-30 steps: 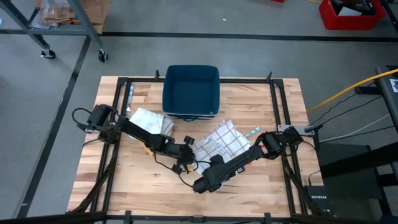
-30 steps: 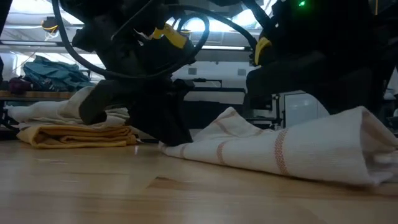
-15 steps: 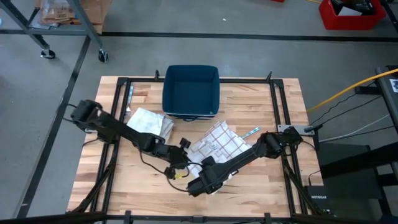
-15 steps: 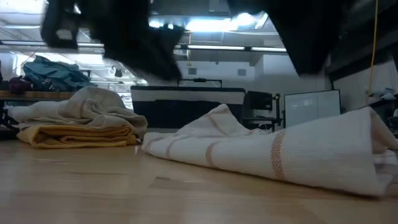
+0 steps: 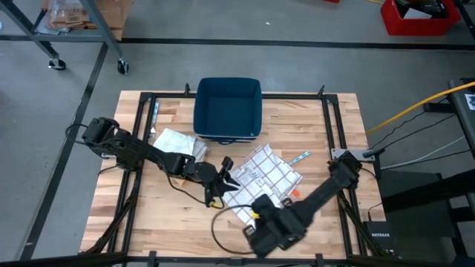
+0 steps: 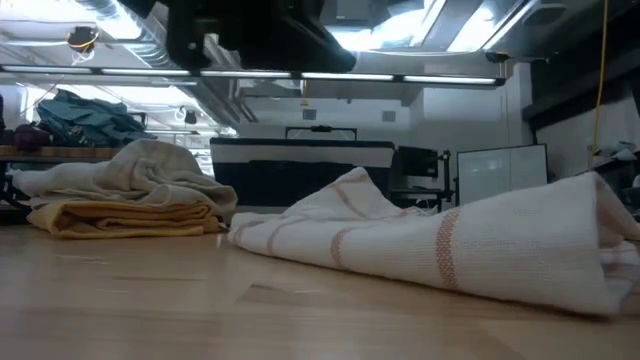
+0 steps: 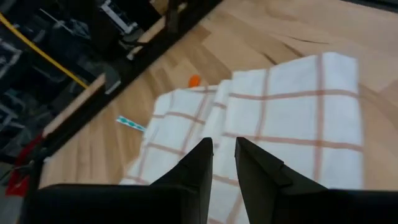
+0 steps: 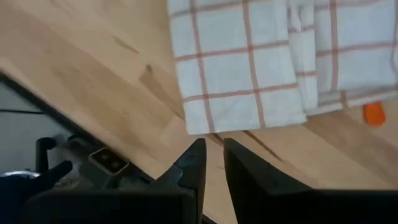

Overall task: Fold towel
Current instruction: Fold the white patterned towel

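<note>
White checked towel (image 5: 260, 178) with thin red lines lies loosely folded and rumpled at centre of the wooden table (image 5: 334, 141), below the blue bin (image 5: 228, 109). Left gripper (image 5: 223, 180) at its left edge, right gripper (image 5: 261, 231) lower centre; both jaws nearly closed, empty.

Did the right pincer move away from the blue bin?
Yes. In the high view the right pincer has pulled back from the bin, toward the table's near edge, off the towel.

Grey concrete floor (image 5: 312, 67) around the table, ceiling strip lights (image 6: 420, 77) overhead
</note>
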Controlling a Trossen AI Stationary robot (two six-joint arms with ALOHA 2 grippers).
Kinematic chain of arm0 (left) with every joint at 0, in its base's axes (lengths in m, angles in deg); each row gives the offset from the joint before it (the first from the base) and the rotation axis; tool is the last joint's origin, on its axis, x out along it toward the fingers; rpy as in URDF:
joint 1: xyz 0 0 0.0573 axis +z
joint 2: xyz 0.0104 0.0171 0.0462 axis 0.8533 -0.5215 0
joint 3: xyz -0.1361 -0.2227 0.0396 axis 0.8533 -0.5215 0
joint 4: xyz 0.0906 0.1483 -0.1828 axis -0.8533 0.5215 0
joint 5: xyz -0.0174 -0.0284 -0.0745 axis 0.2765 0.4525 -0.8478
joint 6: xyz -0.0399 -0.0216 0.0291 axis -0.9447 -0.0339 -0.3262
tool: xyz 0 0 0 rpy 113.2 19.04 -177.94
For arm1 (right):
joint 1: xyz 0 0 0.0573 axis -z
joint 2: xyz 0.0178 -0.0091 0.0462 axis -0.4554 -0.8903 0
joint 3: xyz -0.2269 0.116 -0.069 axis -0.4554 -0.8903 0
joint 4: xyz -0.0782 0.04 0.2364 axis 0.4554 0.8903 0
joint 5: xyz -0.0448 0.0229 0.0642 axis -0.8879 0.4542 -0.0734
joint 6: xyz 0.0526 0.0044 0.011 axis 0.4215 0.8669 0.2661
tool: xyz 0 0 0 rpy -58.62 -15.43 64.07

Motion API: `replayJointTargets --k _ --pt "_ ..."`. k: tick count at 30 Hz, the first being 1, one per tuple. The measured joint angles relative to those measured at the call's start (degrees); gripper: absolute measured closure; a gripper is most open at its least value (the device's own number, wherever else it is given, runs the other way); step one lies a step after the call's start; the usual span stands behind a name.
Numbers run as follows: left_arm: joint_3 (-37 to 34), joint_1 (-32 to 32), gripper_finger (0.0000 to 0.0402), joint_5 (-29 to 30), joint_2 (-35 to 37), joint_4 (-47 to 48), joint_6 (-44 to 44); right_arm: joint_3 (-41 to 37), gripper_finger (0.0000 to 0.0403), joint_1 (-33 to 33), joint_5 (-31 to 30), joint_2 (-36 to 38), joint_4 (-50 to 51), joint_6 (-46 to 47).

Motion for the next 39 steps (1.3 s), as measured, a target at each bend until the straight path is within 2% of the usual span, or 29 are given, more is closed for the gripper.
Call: replayJointTargets --k 3,9,18,24,31,35,39 --pt "0.0 0.8 0.0339 0.0 0.0 -0.4 1.2 0.0 0.0343 -1.1 -2.2 1.2 0.0 -0.8" --pt "0.0 1.3 0.0339 0.0 0.0 -0.6 -0.8 0.0 0.0343 -0.6 -1.9 1.1 -0.1 -2.5" --pt "0.0 1.7 0.0339 -0.3 0.0 0.2 -1.4 -0.2 0.0333 2.6 3.6 1.0 -0.4 -8.8" --pt "0.0 3.6 0.0339 -4.7 0.0 2.3 -6.0 -0.2 0.0269 4.4 12.0 0.9 -0.2 -11.6" --pt "0.1 5.5 0.0339 -5.7 -0.4 3.0 -0.9 -0.2 0.0170 4.3 12.0 0.9 -0.3 -11.9" --pt "0.1 7.2 0.0339 -7.4 -3.0 2.6 1.5 -0.2 0.0144 4.3 11.3 0.5 -2.8 -11.9" --pt "0.1 9.0 0.0339 -11.5 -6.7 1.4 2.6 -0.2 0.0139 4.3 10.8 -0.4 -7.5 -13.5"
